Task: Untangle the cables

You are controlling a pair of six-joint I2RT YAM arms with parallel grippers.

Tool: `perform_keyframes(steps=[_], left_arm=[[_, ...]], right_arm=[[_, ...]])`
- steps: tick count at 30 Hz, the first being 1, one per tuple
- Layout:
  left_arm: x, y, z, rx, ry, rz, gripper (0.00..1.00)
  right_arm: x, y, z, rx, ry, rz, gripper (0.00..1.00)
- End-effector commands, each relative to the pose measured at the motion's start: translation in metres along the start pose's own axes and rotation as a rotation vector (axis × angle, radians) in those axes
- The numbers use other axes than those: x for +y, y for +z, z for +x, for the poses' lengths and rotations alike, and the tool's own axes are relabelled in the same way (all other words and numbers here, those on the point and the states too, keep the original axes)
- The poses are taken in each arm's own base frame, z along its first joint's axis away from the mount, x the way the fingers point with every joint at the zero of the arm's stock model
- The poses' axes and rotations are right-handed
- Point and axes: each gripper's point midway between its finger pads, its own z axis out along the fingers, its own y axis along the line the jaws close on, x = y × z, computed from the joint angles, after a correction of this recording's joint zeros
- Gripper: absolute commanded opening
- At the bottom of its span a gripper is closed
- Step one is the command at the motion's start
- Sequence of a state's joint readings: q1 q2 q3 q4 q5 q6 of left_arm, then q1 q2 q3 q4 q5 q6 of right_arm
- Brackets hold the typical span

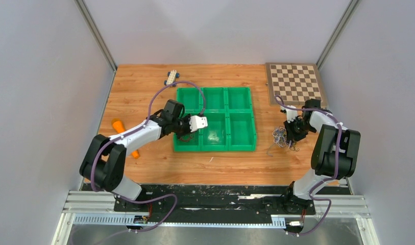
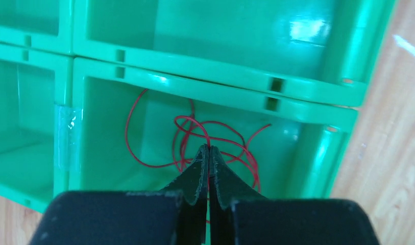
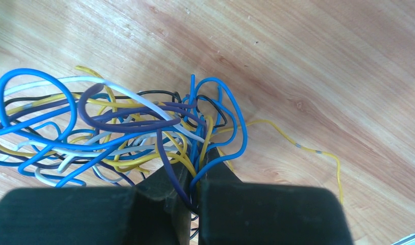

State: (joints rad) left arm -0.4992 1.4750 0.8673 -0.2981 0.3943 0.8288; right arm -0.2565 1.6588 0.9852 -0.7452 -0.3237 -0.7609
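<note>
Wood table, left pincer pinching red cable, right pincer clamping tangle

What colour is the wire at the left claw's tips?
Red wire, clearest in the left wrist view.

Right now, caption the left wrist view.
Left fingers shut on a red cable looped inside a green bin compartment.

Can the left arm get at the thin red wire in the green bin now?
Likely yes: the left fingers sit shut right at the thin red wire inside the open-topped green plastic bin; nothing covers it.
</note>
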Motion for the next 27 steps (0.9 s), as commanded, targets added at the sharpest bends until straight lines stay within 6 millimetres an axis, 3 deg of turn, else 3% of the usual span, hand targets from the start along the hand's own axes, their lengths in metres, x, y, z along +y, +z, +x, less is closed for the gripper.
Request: perform_keyframes(steps=[1, 4, 6, 8, 11, 14, 17, 21, 24, 25, 26, 27], left_arm=[[0.029, 0.014, 0.001, 0.029, -0.109, -0.085, 0.00], [0.035, 0.018, 0.000, 0.045, -0.148, -0.088, 0.00], [0.034, 0.014, -0.001, 0.045, -0.171, -0.073, 0.12], [0.032, 0.002, -0.009, 0.013, -0.190, -0.050, 0.47], [0.034, -0.031, -0.033, -0.060, -0.182, -0.062, 0.66], [0.043, -0.064, -0.050, -0.106, -0.166, -0.092, 0.94], [0.059, -0.095, -0.076, -0.173, -0.126, -0.150, 1.00], [0.063, -0.113, -0.125, -0.328, -0.079, -0.104, 1.00], [0.056, -0.104, -0.164, -0.432, -0.072, 0.000, 1.00], [0.052, -0.105, -0.186, -0.472, -0.049, 0.023, 1.00], [0.048, -0.096, -0.196, -0.486, -0.050, 0.055, 1.00], [0.039, -0.094, -0.221, -0.534, -0.034, 0.079, 1.00]], right_arm=[[-0.005, -0.011, -0.013, -0.030, -0.006, 0.020, 0.02], [-0.003, -0.013, -0.014, -0.036, -0.010, 0.018, 0.01], [0.002, -0.015, -0.016, -0.052, -0.017, 0.000, 0.01], [0.009, -0.019, -0.020, -0.080, -0.029, -0.031, 0.01], [0.021, -0.031, -0.033, -0.146, -0.052, -0.070, 0.00], [0.033, -0.051, -0.052, -0.241, -0.088, -0.102, 0.00], [0.048, -0.071, -0.068, -0.327, -0.130, -0.148, 0.00], [0.068, -0.099, -0.086, -0.436, -0.189, -0.189, 0.00], [0.080, -0.117, -0.095, -0.496, -0.219, -0.210, 0.00], [0.085, -0.123, -0.098, -0.516, -0.227, -0.221, 0.00], [0.089, -0.130, -0.101, -0.537, -0.235, -0.230, 0.00], [0.095, -0.136, -0.105, -0.560, -0.245, -0.240, 0.00]])
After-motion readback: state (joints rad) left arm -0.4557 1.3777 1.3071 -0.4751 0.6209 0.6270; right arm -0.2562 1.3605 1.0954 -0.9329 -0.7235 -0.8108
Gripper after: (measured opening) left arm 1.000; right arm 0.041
